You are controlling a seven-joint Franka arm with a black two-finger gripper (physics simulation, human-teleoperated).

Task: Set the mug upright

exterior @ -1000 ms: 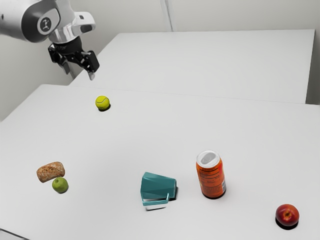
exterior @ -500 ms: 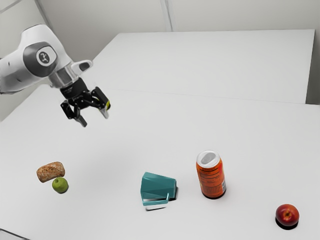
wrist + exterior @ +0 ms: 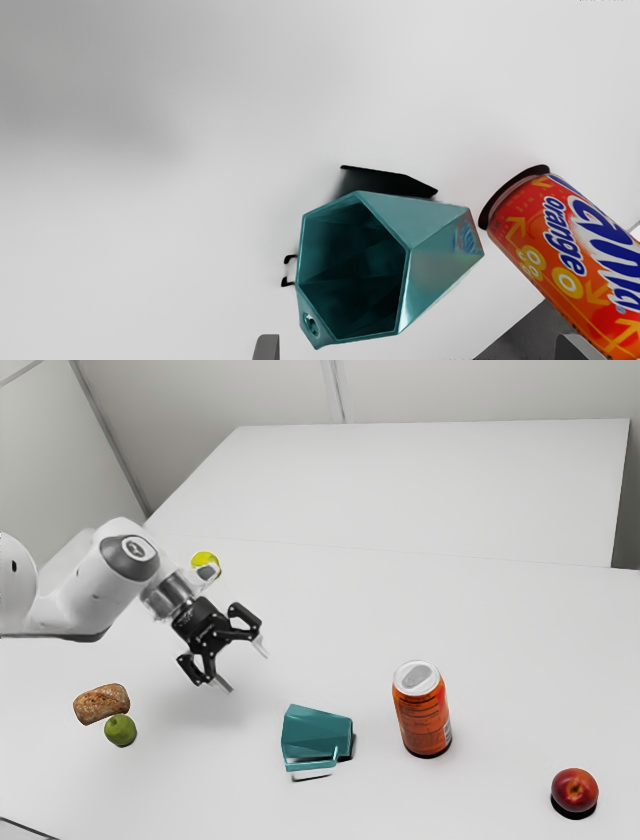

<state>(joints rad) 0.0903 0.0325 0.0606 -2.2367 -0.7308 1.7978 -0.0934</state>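
Your tool [image 3: 247,671] hangs open and empty above the table [image 3: 520,630]; the mug [image 3: 317,733] lies on its side, down toward the exterior view's right, its long axis running from mouth on your tool's side to base toward the can [image 3: 422,712].

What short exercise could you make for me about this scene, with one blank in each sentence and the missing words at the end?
The teal mug is not upright; it lies on its ____.
The fruit word printed on the can is ____.
The jaws of the gripper stand apart, so they are ____, not shut.
The red apple lies on the exterior view's ____ side of the can.

Missing words: side; orange; open; right.
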